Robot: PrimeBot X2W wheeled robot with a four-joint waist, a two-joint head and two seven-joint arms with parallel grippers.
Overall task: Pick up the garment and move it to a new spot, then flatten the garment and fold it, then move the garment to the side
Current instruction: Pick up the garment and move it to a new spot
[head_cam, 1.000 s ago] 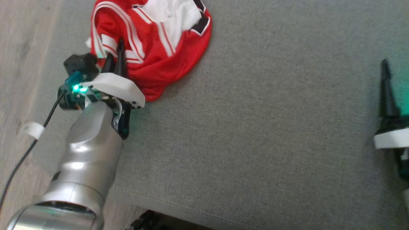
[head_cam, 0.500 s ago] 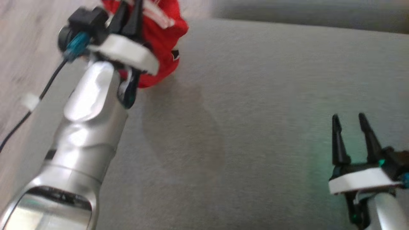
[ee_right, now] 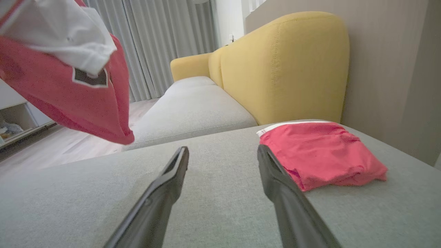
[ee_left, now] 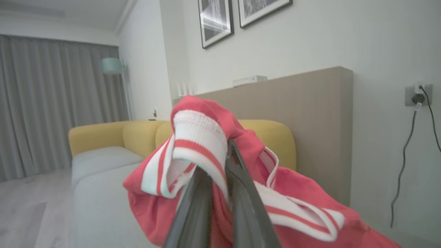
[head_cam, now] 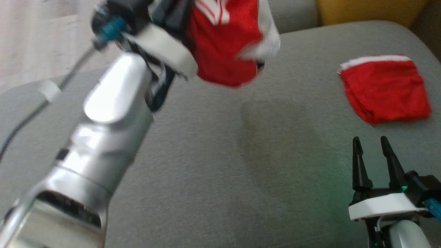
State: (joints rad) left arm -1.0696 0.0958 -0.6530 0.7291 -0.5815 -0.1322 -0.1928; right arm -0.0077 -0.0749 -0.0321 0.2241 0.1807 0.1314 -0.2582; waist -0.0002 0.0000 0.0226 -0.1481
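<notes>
The garment (head_cam: 224, 51) is a red jersey with white stripes and a white panel, hanging bunched in the air above the grey cushion (head_cam: 241, 172). My left gripper (head_cam: 177, 12) is at the top left of the head view, shut on the garment. In the left wrist view the two fingers of the left gripper (ee_left: 217, 158) pinch a red-and-white striped cuff of the garment (ee_left: 193, 137). My right gripper (head_cam: 369, 141) stands open at the lower right, low over the cushion with nothing between its fingers. The right wrist view shows the right gripper (ee_right: 222, 150) and the garment (ee_right: 79, 100) hanging at the upper left.
A second red cloth (head_cam: 386, 89), folded, lies on the cushion at the right, just beyond my right gripper; the folded cloth (ee_right: 320, 151) is also in the right wrist view. A yellow sofa back (ee_right: 282, 65) rises behind. Pale wood floor (head_cam: 38, 41) lies to the left.
My left gripper has lifted the garment off the cushion and carried it rightward. The head camera has tilted up, bringing the folded red cloth and the whole right gripper into view.
</notes>
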